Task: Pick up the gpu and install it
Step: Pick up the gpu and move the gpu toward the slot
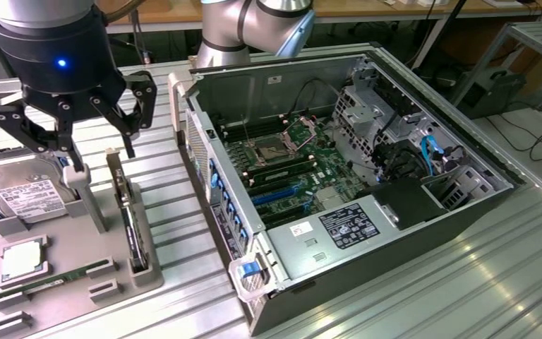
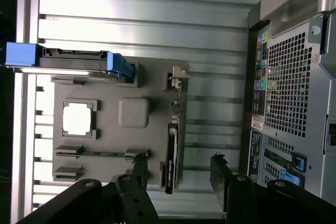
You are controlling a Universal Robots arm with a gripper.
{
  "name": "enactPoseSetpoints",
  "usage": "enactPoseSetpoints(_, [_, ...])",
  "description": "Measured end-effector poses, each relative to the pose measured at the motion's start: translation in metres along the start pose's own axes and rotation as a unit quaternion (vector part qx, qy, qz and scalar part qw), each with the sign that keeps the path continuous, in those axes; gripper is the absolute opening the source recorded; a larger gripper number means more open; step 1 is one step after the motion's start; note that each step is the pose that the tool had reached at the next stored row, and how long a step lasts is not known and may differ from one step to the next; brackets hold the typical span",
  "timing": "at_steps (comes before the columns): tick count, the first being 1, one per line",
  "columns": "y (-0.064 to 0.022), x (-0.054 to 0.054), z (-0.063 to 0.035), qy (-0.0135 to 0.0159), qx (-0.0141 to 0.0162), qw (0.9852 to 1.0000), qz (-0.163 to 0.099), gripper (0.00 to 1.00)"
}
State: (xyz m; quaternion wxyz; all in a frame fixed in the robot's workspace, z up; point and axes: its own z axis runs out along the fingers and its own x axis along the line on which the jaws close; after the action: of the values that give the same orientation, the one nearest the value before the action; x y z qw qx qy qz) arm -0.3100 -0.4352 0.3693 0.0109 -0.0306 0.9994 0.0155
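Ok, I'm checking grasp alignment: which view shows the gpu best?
The wrist view: it looks down on the gpu, standing on edge in the gray holder, its long top edge visible. The exterior view shows it obliquely, upright in that holder, beneath the open gripper.

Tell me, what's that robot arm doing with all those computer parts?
The robot arm's gripper hangs open just above the gpu, which stands on its edge in a gray tray. Next to the tray lies a computer case with its side off. The gripper holds nothing, and the gpu is not yet picked up or installed.
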Motion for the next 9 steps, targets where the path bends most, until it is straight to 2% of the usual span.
enactPoseSetpoints(9, [-0.0022,0.0003,0.0069,0.0,0.0003,1.0,0.001,0.6])
